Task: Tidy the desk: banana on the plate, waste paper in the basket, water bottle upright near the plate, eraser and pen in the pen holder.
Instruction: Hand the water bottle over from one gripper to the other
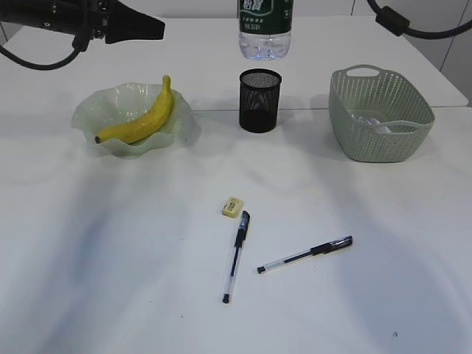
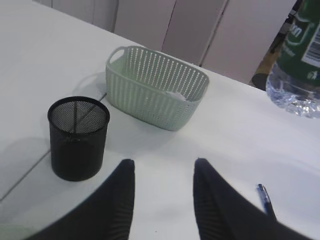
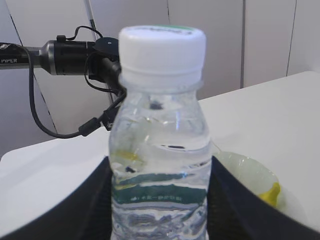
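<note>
Currently the right end effector [image 3: 160,200] is gripping the water bottle [image 3: 161,150] between its closed fingers, holding it upright above the surface [image 1: 110,280]. The left end effector [image 2: 162,195] is hanging with fingers parted, holding nothing. The banana [image 1: 141,118] is lying in the plate [image 1: 92,110]. Crumpled paper [image 1: 372,122] is sitting inside the basket [image 1: 380,140]. The eraser [image 1: 232,206] and two pens [image 1: 237,256] [image 1: 305,254] are lying on the surface, the eraser just beside one pen's end.
</note>
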